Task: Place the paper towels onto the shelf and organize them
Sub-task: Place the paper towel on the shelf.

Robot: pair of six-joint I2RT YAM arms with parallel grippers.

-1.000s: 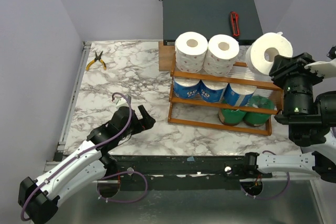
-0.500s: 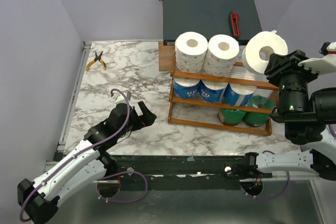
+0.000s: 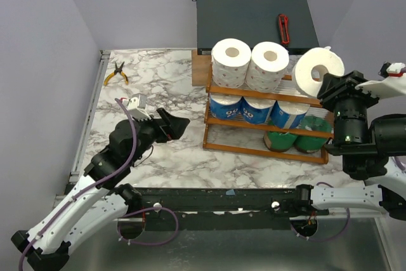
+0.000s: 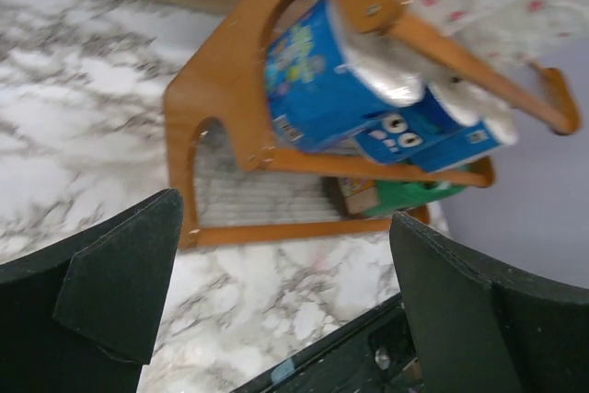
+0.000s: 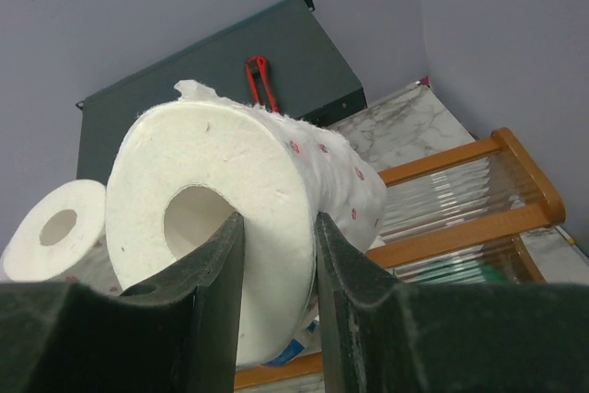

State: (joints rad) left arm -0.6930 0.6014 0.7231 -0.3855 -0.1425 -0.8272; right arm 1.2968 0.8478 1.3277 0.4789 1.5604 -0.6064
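Rolls (image 3: 231, 61): 7 shelved; 1 white roll (image 3: 317, 72) was clamped by R gripper (image 5: 276, 264) at shelf (image 3: 266, 150) top, unplaced; L gripper (image 4: 285, 301) spread, empty.

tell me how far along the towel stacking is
Done: two white rolls on the shelf's top tier, three blue in the middle, two green at the bottom. In hand: the right gripper holds a third white roll at the top tier's right end. Left: setting it down there.
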